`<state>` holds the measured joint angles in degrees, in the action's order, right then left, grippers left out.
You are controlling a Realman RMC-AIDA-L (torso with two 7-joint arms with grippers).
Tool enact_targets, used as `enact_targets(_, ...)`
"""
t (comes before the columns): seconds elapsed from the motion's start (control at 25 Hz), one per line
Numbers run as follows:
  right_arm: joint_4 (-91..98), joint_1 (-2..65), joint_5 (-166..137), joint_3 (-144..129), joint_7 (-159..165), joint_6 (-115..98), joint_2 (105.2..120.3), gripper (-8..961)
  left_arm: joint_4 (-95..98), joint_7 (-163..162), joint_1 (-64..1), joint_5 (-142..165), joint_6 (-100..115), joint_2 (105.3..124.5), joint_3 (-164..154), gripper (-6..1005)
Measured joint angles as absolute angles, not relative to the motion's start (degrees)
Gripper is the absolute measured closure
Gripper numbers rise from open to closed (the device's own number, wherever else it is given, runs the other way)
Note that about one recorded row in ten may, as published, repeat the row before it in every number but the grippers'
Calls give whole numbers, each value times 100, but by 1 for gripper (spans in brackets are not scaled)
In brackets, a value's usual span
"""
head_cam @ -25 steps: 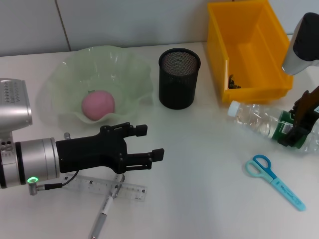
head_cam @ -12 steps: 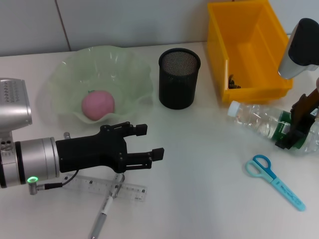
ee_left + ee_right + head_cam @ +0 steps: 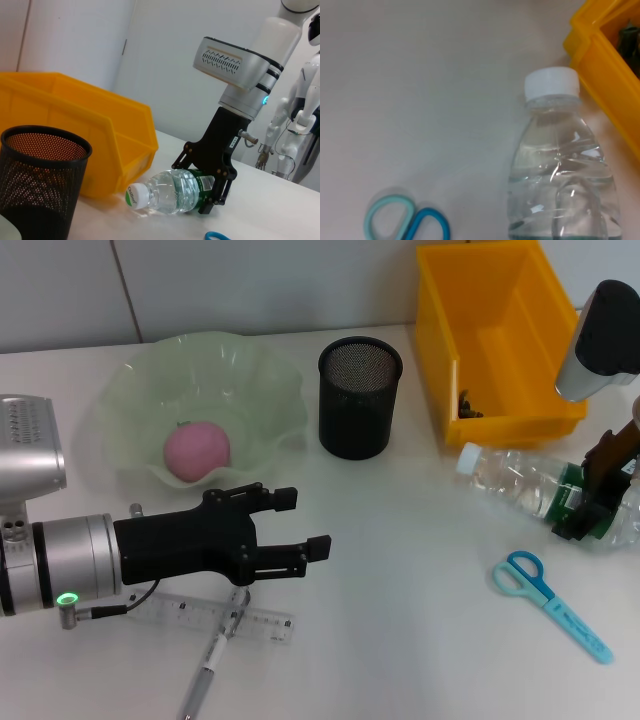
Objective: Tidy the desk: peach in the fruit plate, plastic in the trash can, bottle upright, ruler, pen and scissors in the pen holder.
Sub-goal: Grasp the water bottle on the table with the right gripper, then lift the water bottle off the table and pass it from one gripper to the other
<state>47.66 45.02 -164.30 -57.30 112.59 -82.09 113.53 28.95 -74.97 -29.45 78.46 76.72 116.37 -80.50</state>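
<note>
From the head view, the bottle (image 3: 530,483) lies on its side on the table (image 3: 400,570), the right claw (image 3: 598,502) pinching its green label. The left claw (image 3: 295,525) hangs spread above the ruler (image 3: 215,615). The left wrist view shows the same grip on the bottle (image 3: 170,190). In the right wrist view, its cap (image 3: 552,82) lies just beside the yellow bin (image 3: 605,65).

Head looks down; wrists low, sharing bottle (image 3: 530,485).

Arm status, both sides.
My left gripper (image 3: 290,525) hovers low, fingers spread apart; my right gripper (image 3: 598,490) points down, fingers clamped around the lying bottle (image 3: 520,483).
</note>
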Motion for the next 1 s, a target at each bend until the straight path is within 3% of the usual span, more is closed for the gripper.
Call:
enact_targets(0.72, 4918, 4455, -16392, -5685, 11180, -8251, 11373, 167, 2962, -7497, -2902, 7820, 7671, 11646, -8031, 158)
enact_targets(1.0, 5440, 4353, -16193, -5663, 11126, -8619, 11511, 172, 2962, -7503, -2883, 7844, 7688, 11645, -7932, 158)
